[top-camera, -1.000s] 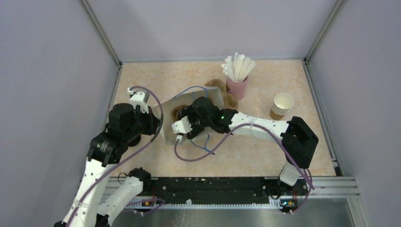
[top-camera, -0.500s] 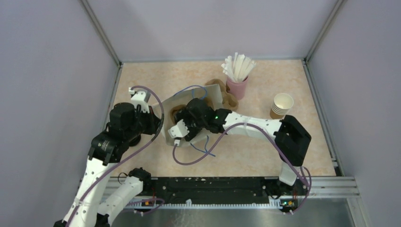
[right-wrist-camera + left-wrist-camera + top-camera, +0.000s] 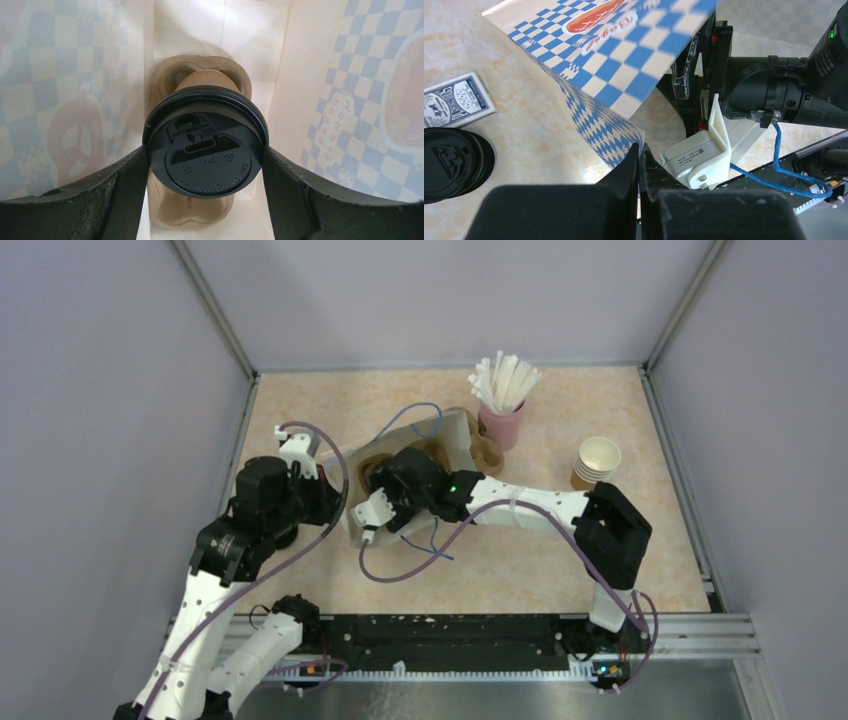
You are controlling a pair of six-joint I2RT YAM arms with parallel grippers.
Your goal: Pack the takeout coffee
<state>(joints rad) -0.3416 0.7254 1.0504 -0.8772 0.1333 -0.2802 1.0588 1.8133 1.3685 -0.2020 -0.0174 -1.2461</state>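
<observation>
Pushed deeper into paper bag (image 3: pixel 634 55), right tool (image 3: pixel 205 156) clamping takeout coffee (image 3: pixel 205 142) — left tool (image 3: pixel 640 156) pinching bag edge

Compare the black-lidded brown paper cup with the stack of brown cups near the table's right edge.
The brown kraft paper cup with the round black plastic lid is capped; the stack of lidless brown paper cups shows a white inside. The lidded cup is single; the stack is several nested. The lidded cup sits inside the blue-checked paper bag, between the jaws of the right gripper; the stack stands free on the table. Both are brown paper.
</observation>
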